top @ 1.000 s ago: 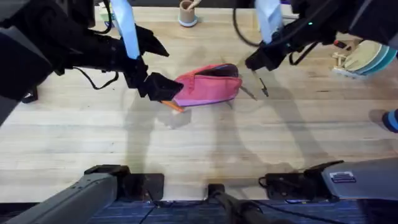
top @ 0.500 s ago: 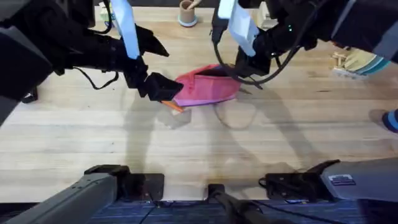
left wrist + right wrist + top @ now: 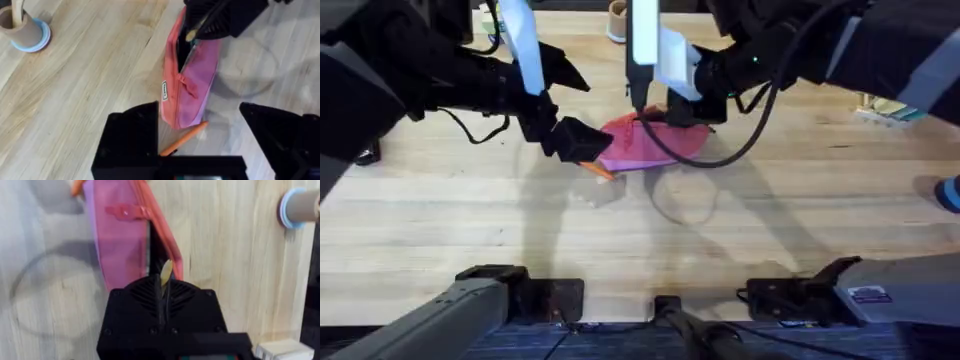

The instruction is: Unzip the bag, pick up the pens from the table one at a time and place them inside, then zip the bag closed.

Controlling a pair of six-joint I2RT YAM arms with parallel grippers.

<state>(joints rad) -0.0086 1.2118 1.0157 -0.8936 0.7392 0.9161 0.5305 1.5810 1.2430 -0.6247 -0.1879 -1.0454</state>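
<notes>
The right tool (image 3: pixel 165 287), pinching the yellow pen (image 3: pixel 165 272), has swung in from the right to the open bag (image 3: pixel 645 142) mid-worktop (image 3: pixel 470 210), ready to drop it in, while the left tool (image 3: pixel 200 140), spread, hovers just left of the bag beside the orange pen (image 3: pixel 182 139).

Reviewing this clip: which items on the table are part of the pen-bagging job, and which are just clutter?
Job items:
- pink bag, zipper open
- yellow pen, held by the right gripper over the opening
- orange pen, on the table beside the bag, near the left gripper

Just lying about:
- brown cup on a blue coaster
- items at the table's far right edge
</notes>
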